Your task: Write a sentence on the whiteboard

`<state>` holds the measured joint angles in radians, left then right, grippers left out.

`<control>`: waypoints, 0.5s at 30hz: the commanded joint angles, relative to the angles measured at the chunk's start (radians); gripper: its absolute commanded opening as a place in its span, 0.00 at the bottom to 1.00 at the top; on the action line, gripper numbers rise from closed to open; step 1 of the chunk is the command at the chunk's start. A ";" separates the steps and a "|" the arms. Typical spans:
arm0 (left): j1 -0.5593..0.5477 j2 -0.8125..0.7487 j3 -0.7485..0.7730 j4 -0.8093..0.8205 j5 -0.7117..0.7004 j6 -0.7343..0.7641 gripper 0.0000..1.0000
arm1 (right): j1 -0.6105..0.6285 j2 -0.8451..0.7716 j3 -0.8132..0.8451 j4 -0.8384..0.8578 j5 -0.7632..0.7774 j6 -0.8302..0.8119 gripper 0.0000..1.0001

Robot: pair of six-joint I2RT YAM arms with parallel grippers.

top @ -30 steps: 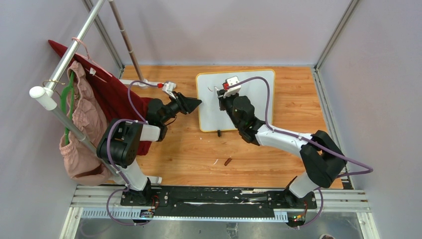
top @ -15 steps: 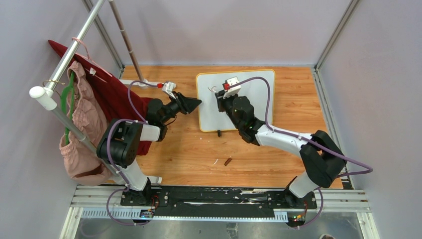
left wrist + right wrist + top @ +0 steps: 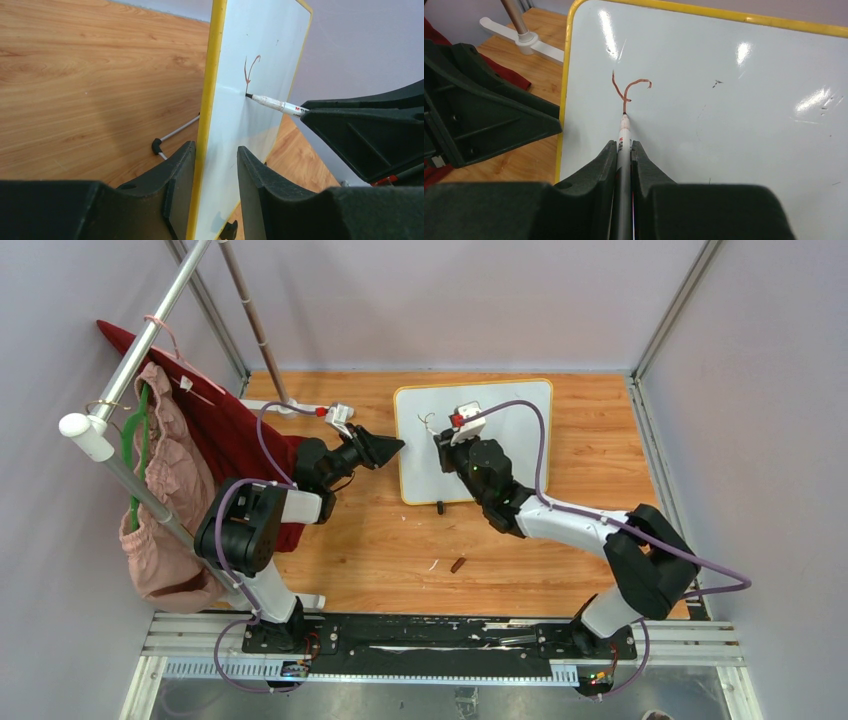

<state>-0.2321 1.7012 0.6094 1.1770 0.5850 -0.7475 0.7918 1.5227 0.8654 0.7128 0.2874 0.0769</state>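
The whiteboard (image 3: 510,440) stands leaning at the back of the table, white with a yellow rim. My left gripper (image 3: 398,447) straddles its left edge. In the left wrist view the rear finger (image 3: 182,170) rests against the rim, while the front finger (image 3: 250,170) stands a little off the whiteboard (image 3: 260,60) face. My right gripper (image 3: 624,145) is shut on a marker pen (image 3: 624,132), whose tip touches the whiteboard (image 3: 749,125). Of the sentence, only one reddish-brown Y-shaped stroke (image 3: 626,90) shows, just above the tip. The marker pen (image 3: 272,103) and that stroke (image 3: 248,70) also show in the left wrist view.
A brown pen cap (image 3: 458,564) and a small white scrap (image 3: 433,564) lie on the wooden table in front of the board. A clothes rack at the left carries a red cloth (image 3: 235,430) and a pink garment (image 3: 160,470). Its white foot (image 3: 300,406) lies behind my left gripper.
My right gripper has drawn the pen a little down the board toward me, lengthening the stroke. The left arm has stayed put.
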 commanded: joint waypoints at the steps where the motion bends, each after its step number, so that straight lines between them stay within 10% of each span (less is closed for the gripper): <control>1: 0.004 0.020 -0.016 0.034 0.033 -0.036 0.41 | 0.004 -0.018 -0.044 -0.035 0.012 0.018 0.00; 15: 0.004 0.023 -0.016 0.040 0.035 -0.040 0.41 | 0.012 -0.070 -0.079 -0.041 0.010 0.034 0.00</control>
<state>-0.2321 1.7050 0.6094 1.1847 0.5858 -0.7563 0.7990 1.4979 0.8074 0.7082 0.2771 0.0998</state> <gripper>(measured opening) 0.410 0.170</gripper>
